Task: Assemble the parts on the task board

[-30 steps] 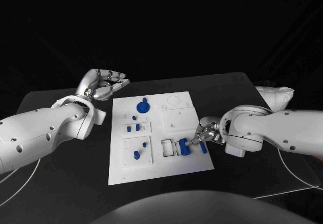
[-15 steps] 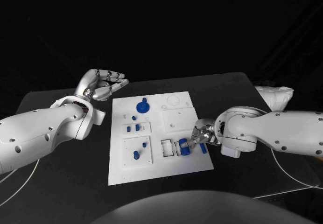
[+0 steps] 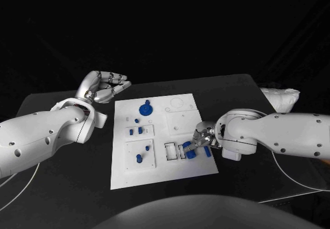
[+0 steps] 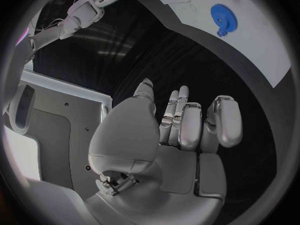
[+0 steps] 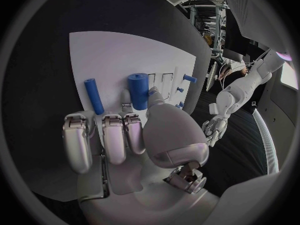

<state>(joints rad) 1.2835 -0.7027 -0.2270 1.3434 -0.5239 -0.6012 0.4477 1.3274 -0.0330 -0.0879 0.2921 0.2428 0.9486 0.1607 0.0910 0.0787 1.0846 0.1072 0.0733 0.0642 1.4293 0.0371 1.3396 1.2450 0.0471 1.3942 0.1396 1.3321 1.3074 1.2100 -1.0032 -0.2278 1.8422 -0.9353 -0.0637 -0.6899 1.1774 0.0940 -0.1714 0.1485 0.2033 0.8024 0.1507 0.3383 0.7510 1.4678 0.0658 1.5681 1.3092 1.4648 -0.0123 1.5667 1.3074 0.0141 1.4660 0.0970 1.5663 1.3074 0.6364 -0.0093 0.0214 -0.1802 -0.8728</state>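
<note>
The white task board lies in the middle of the black table. My right hand is over the board's right side and pinches a short blue cylinder between thumb and finger, just right of the rectangular slots. A thin blue rod lies flat on the board beside that hand, near the right edge. A blue gear sits at the far end of the board. Small blue pieces stand in the left-hand plates. My left hand is raised off the board's far left corner, fingers curled in on nothing.
A white crumpled bag sits at the table's far right corner. A thin cable trails under the right arm. The left wrist view shows the gear and the board's edge beyond the curled fingers.
My right hand has shifted slightly left over the board, while the blue cylinder has tilted but hardly moved beside the slots. The left hand has stayed where it was.
</note>
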